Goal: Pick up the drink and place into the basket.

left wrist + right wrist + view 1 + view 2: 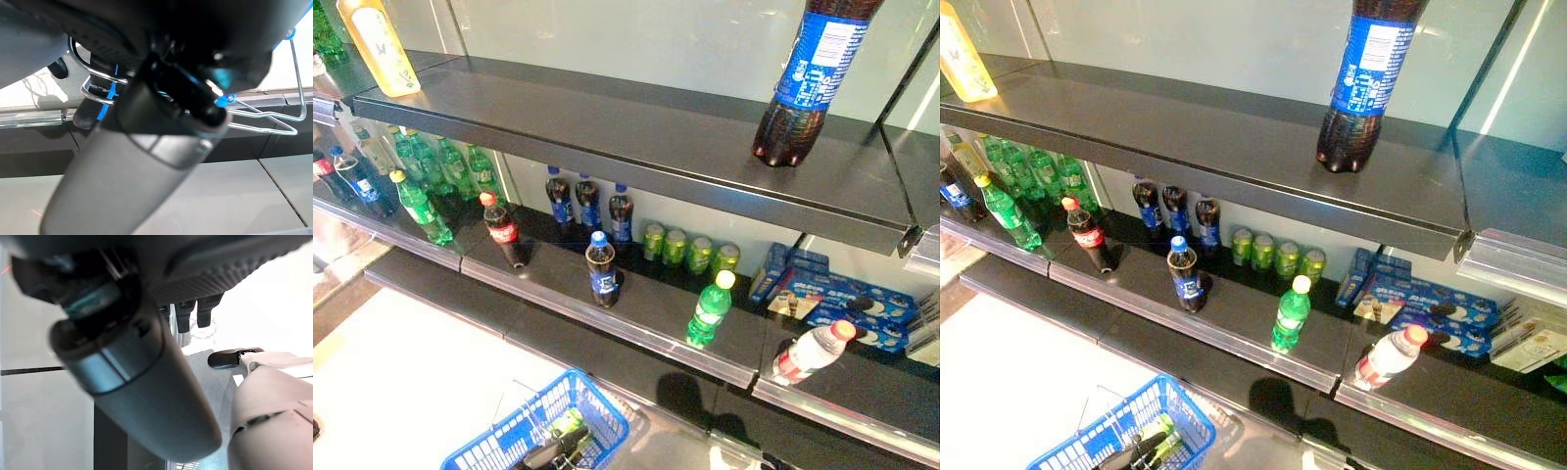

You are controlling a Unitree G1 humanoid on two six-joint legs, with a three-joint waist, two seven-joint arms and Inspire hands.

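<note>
Dark metal store shelves [636, 294] in two tiers fill the scene above a pale floor, stocked with cola bottles, green cans and blue biscuit boxes [842, 299]. Low in front hangs a blue plastic basket with wire handles [543, 431]; the left hand [93, 110] has its fingers curled round those handles. At least one green-labelled drink bottle [570, 422] already lies inside, so some placing looks done. A green soda bottle with a yellow cap [710, 308] stands at the shelf edge, untouched. Right hand [195, 308]: fingers dangle, holding nothing
</note>
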